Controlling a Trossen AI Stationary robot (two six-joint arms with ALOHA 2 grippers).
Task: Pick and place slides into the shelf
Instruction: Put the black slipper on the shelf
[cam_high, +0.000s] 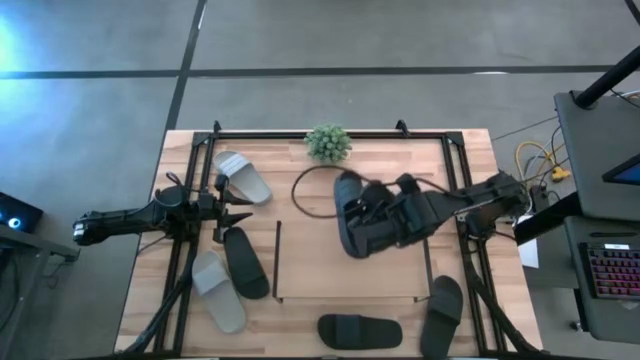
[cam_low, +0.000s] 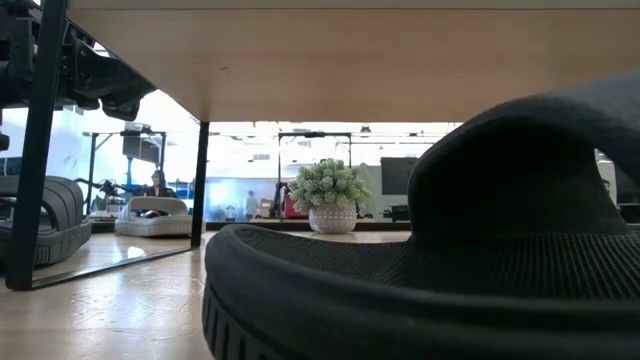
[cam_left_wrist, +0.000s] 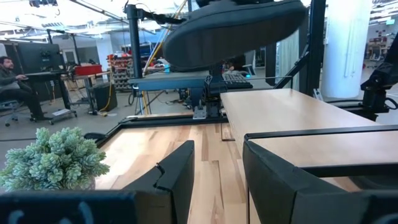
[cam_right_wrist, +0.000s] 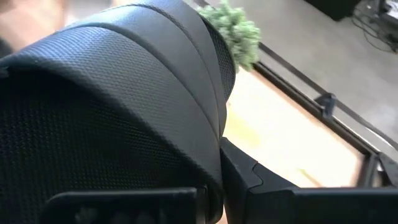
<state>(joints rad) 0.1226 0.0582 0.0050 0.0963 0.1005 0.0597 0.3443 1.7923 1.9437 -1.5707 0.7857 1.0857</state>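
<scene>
Wooden tabletop (cam_high: 470, 160) under me carries the shelf (cam_high: 300, 262) at its middle, and my right gripper (cam_high: 385, 212) holds 1 black slide (cam_high: 352, 225) clamped in closed jaws above the shelf's top board, near the small plant (cam_high: 328, 143). To do this well I'd lower it level and square to the board before letting go, judging height from the left wrist view. My left gripper (cam_high: 222, 205) waits half-open and empty among 3 loose slides; 2 more black ones lie along the front edge.

The right gripper (cam_high: 372, 215) hides much of the black sandal (cam_high: 352, 232) it holds. In the low view another black sandal (cam_low: 420, 270) is cut off at the right and bottom edges.
</scene>
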